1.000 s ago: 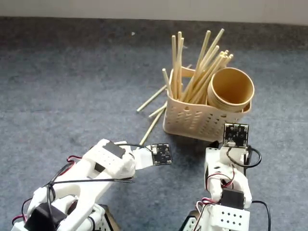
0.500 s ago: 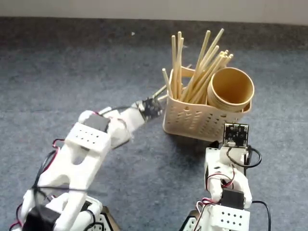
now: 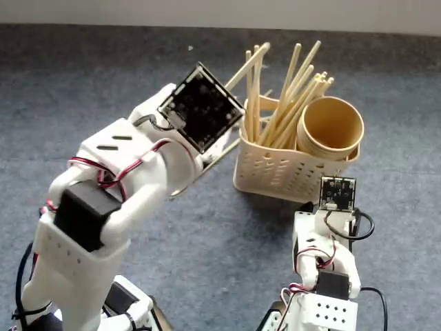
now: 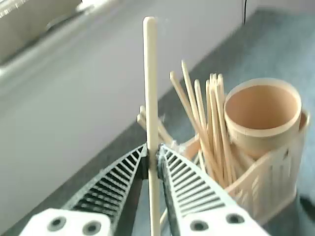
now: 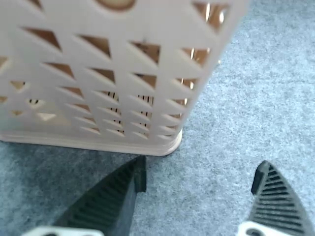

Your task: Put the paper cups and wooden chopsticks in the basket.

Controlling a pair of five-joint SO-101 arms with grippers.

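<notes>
Plainly, a single chopstick (image 4: pixel 150 73) is pinched near its middle by the left gripper (image 4: pixel 153 153), whose fingers are pressed together on it. It is held raised just beside the basket (image 3: pixel 275 172), with its upper end reaching over the rim. The basket is already crowded with upright sticks (image 3: pixel 289 96) beside a paper cup (image 3: pixel 331 127), so little room is left, and the incoming stick could be jammed against them or could lever some out. Since the stick is gripped at one narrow spot, it may swivel or slip. If it is let go while its lower end hangs outside the wall, it would likely be dropped onto the floor. The basket looks light and could be shoved or tipped by a push on its rim. No hold is taken on it by the right gripper (image 5: pixel 199 177), which is spread wide and set low just in front of its perforated wall. What may be another stick (image 3: pixel 219 156) is partly hidden under the left arm. Everything is set on a grey carpet (image 3: pixel 103 89), which is bordered at the far side by a pale wall (image 3: pixel 207 14).
</notes>
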